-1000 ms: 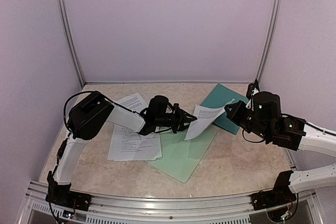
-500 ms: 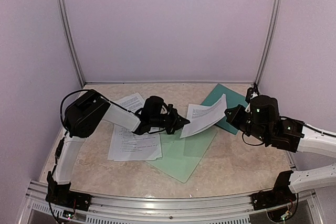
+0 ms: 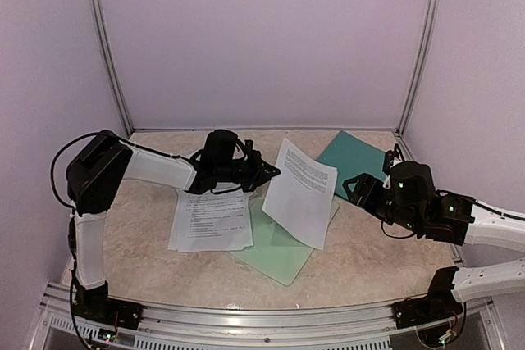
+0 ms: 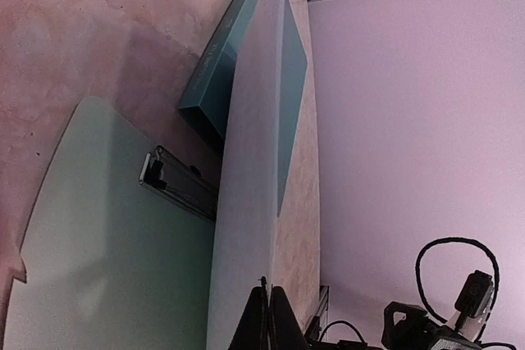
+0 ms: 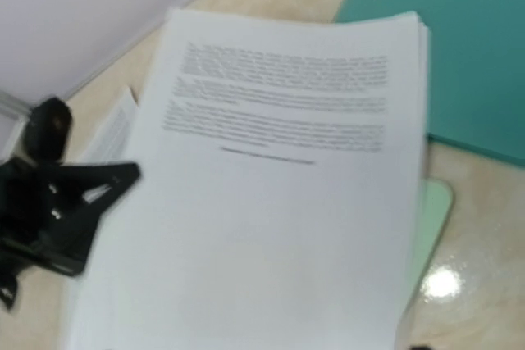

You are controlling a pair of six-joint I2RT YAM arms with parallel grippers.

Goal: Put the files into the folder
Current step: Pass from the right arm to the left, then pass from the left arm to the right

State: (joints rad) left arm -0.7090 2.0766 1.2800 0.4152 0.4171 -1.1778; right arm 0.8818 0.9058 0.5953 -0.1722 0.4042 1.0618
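Files in transit
Left hand [image 3: 273, 173] pinches white printed paper sheets [image 3: 299, 194] upright; right hand [image 3: 351, 188] apart, opening unclear. Next: lay them in dark teal card folder [image 3: 354, 156].

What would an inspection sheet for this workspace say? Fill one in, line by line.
Surface: marbled beige table.
Job's things: raised sheets held up at centre; flat sheets on the left; folder lying far right.
Clutter: mint clipboard partly under the papers.
Grippers: left gripper shut on the raised sheets' edge; right gripper open, apart from them.
Cables: black cable loop near the right arm.
Surroundings: plain lilac walls.
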